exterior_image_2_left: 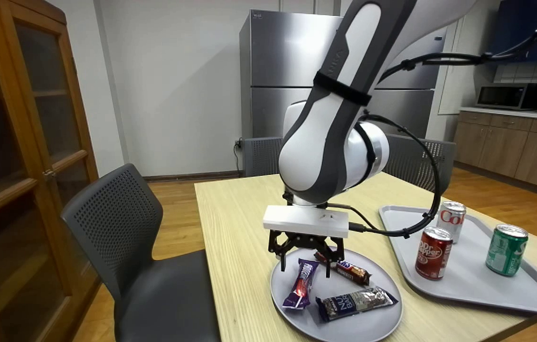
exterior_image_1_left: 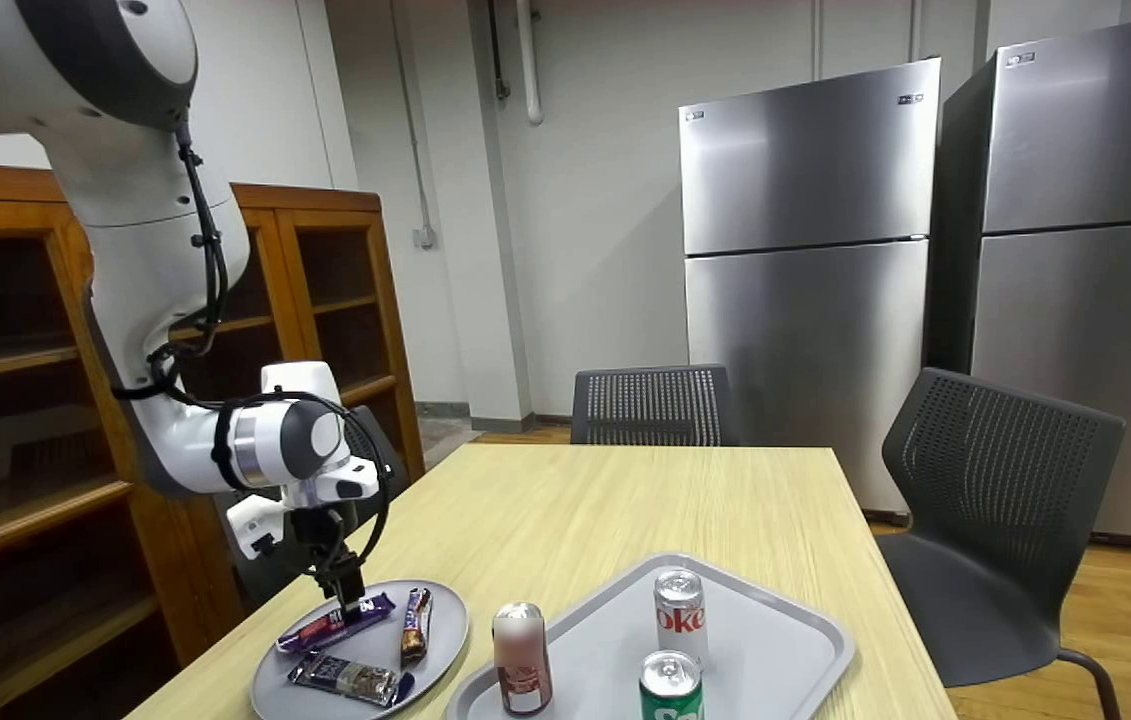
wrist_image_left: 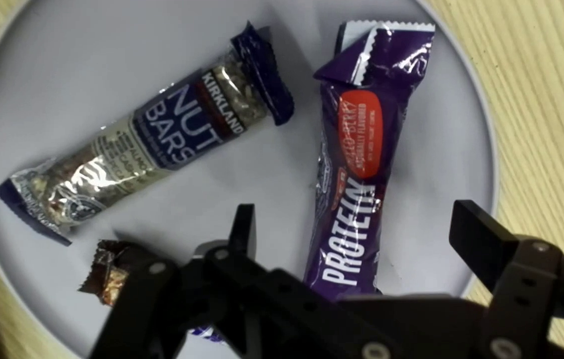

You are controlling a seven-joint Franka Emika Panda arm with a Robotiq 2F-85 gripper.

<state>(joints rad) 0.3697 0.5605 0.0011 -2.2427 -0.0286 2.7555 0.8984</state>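
Observation:
My gripper (wrist_image_left: 352, 219) is open, with its fingers pointing down over a round grey plate (exterior_image_2_left: 372, 327). A purple protein bar (wrist_image_left: 361, 129) lies on the plate between the two spread fingers, which stand apart from it on either side. The bar also shows in both exterior views (exterior_image_1_left: 325, 628) (exterior_image_2_left: 302, 285). A nut bar (wrist_image_left: 182, 124) in a clear and dark blue wrapper lies beside it (exterior_image_2_left: 358, 302). A brown chocolate bar (exterior_image_2_left: 353, 272) lies on the plate too; in the wrist view (wrist_image_left: 113, 284) my left-hand finger linkage hides most of it. The gripper (exterior_image_2_left: 305, 270) holds nothing.
A grey tray (exterior_image_1_left: 775, 640) stands beside the plate on the wooden table (exterior_image_1_left: 645, 500). On it are a red Dr Pepper can (exterior_image_2_left: 433, 254), a silver Coke can (exterior_image_1_left: 681, 615) and a green can (exterior_image_2_left: 507, 250). Dark chairs (exterior_image_2_left: 111, 228) stand around the table; a wooden cabinet (exterior_image_1_left: 345, 300) is behind the arm.

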